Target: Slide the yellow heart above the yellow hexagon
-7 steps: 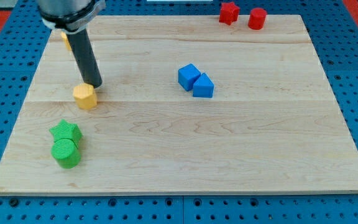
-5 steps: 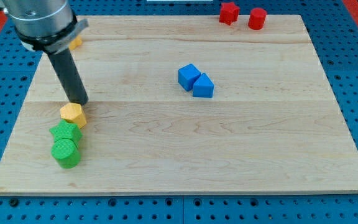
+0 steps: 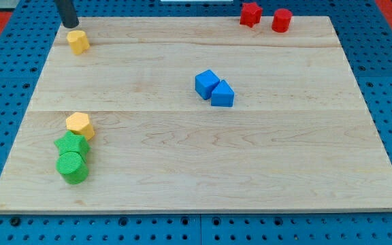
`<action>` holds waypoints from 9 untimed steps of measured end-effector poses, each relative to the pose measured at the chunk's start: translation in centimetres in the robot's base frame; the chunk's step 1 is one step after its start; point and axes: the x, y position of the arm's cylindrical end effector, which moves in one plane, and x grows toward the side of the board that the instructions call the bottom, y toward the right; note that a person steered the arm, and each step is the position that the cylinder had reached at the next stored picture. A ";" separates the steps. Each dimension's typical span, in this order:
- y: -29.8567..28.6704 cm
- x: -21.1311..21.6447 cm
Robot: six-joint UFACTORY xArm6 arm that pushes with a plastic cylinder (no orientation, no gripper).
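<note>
The yellow heart [image 3: 77,41] lies near the board's top left corner. The yellow hexagon [image 3: 79,125] sits far below it at the left, touching the green star [image 3: 71,144]. My tip [image 3: 69,24] is just above and slightly left of the yellow heart, close to it at the board's top edge. Only the rod's lower part shows.
A green cylinder [image 3: 72,167] sits just below the green star. A blue cube [image 3: 206,83] and a blue triangular block [image 3: 222,94] touch near the middle. A red star-like block [image 3: 250,13] and a red cylinder [image 3: 281,20] stand at the top right edge.
My tip pushed the yellow hexagon down and left against the green star, then moved away to the top left, beside the yellow heart. The arm's body has left the view.
</note>
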 end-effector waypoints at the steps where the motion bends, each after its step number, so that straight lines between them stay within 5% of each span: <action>1: 1.2 2.7; 3: 5.9 5.9; 5: 4.7 14.0; 9: 6.9 20.2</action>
